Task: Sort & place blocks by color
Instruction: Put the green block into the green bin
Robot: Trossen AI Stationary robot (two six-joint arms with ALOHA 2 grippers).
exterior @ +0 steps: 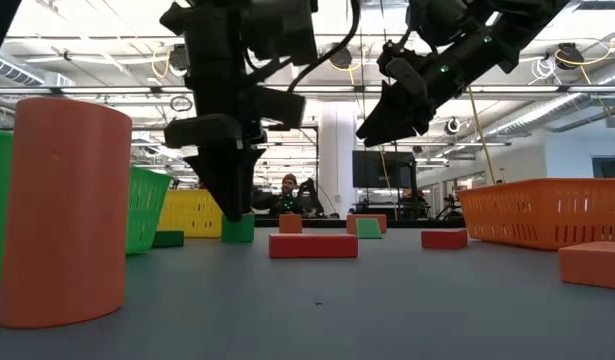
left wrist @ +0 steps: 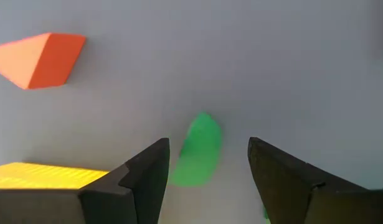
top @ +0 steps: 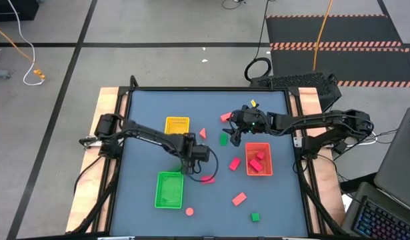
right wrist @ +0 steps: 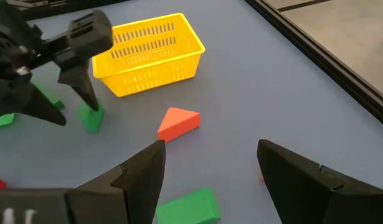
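Observation:
My left gripper (top: 188, 165) points down near the table's middle, open. Its fingertips (left wrist: 155, 163) stand just above and on either side of a small green block (left wrist: 197, 149), which rests on the table (right wrist: 91, 118) beside the green tray (top: 169, 189). My right gripper (top: 235, 131) hangs open and tilted above the table right of centre. Below it lie another green block (right wrist: 188, 206) and, farther off, a salmon triangle (right wrist: 179, 122). Red and salmon blocks lie in the red tray (top: 259, 159).
A yellow tray (top: 177, 125) stands at the far middle. Loose blocks lie around: red (top: 226, 117) at the far side, red (top: 208, 178) and salmon (top: 234, 163) in the middle, and salmon (top: 239, 198), a round one (top: 189, 212) and green (top: 255, 217) near the front.

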